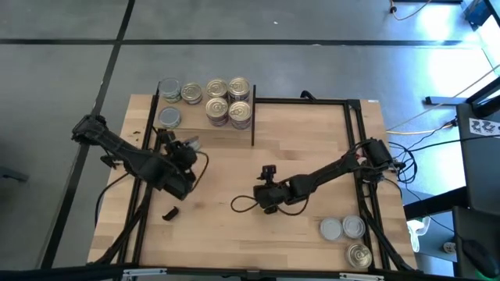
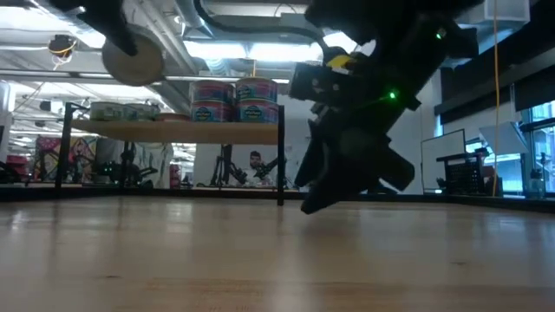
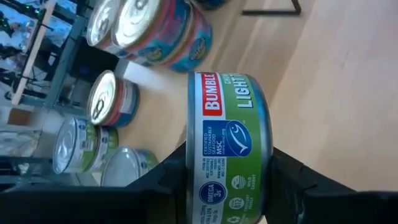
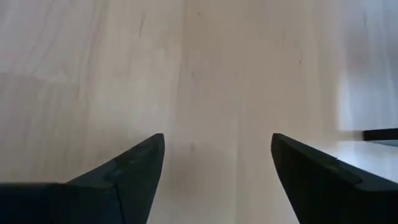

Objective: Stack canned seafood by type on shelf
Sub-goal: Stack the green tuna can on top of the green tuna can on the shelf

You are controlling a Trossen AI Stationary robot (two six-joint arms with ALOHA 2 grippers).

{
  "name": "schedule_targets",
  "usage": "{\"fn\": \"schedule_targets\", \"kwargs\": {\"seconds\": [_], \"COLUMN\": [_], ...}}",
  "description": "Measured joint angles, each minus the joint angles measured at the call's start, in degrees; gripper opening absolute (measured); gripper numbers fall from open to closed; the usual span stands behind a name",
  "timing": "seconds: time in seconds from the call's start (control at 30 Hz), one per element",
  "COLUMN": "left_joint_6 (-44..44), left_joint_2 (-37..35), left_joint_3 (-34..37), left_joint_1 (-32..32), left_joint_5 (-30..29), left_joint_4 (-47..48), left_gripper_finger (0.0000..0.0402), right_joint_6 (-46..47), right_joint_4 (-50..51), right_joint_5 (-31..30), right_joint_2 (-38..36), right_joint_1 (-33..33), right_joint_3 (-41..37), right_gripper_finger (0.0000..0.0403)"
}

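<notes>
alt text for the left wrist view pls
The left gripper clamps a green-labelled tuna tin on its side between its two dark fingers. Beyond it, the shelf holds more tins, some blue-and-red, some green.

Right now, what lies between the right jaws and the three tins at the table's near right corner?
Only bare tabletop in the high view, between right gripper and three tins.

Several tins (image 1: 227, 100) on one shelf (image 1: 234, 134), three (image 1: 344, 228) on the table (image 1: 312, 148), one (image 3: 230, 149) held.
</notes>
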State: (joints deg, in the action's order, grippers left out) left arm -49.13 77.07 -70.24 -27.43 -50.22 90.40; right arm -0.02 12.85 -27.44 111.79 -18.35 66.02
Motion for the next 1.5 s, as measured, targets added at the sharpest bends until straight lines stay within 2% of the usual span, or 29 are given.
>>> {"fn": "schedule_targets", "kwargs": {"seconds": [0.3,0.63,0.8,1.1,1.23,1.5], "left_joint_6": [9.7,29.6,39.7,43.6,46.2,49.1], "left_joint_2": [-4.0,-12.2,-13.3,-12.5,-12.5,-12.5], "left_joint_3": [-0.4,-0.4,-0.4,6.2,8.6,9.7], "left_joint_1": [12.1,28.4,35.3,40.9,43.3,46.8], "left_joint_5": [-1.8,-1.9,0.1,3.0,2.1,1.7], "left_joint_4": [-0.2,-0.3,-0.3,-3.6,-6.6,-11.2], "left_gripper_finger": [0.0133,0.0135,0.0135,0.0136,0.0136,0.0145], "right_joint_6": [-0.8,-0.9,-0.6,-0.1,-0.1,-0.1], "right_joint_4": [-4.9,-4.9,-5.9,-5.9,-6.4,-6.5], "right_joint_5": [1.7,2.2,2.1,2.2,1.9,1.6], "right_joint_2": [0.0,0.0,0.0,0.0,0.0,0.0], "right_joint_1": [0.9,0.9,1.2,1.5,1.5,1.5], "right_joint_3": [-1.3,-1.3,-1.3,-1.3,-1.3,-1.3], "right_gripper_finger": [0.0295,0.0295,0.0295,0.0295,0.0295,0.0295]}}
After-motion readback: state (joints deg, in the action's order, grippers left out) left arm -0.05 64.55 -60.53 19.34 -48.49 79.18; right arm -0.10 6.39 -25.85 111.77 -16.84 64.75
